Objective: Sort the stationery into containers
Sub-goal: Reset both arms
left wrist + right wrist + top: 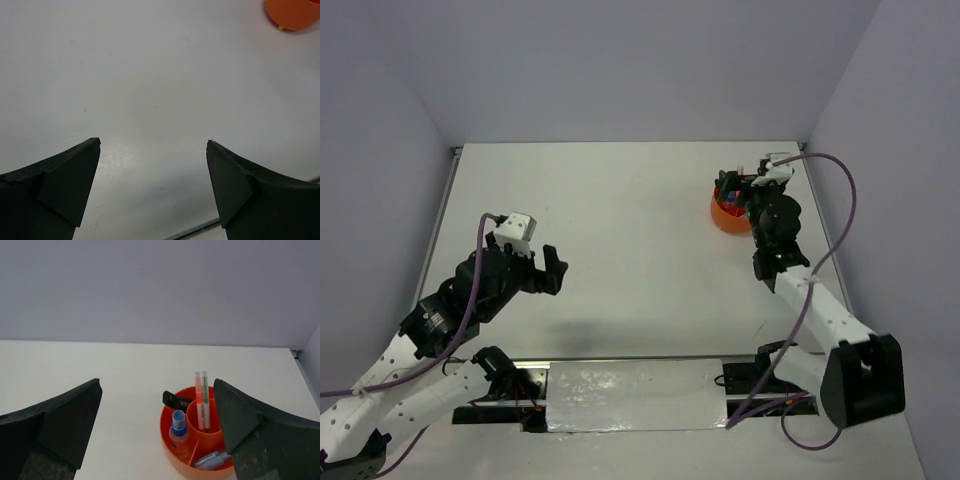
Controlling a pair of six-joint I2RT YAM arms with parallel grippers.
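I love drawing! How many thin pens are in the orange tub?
2. An orange pen and a green pen stand together in the middle cup of the tub. The right gripper covers part of it; more may hide.

Orange tub (726, 216) on white table (620, 220)

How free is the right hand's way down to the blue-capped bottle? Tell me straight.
Probably yes: the right hand hangs open at the orange tub, and nothing covers the blue-capped bottle, though the pens in the inner cup stand beside it.
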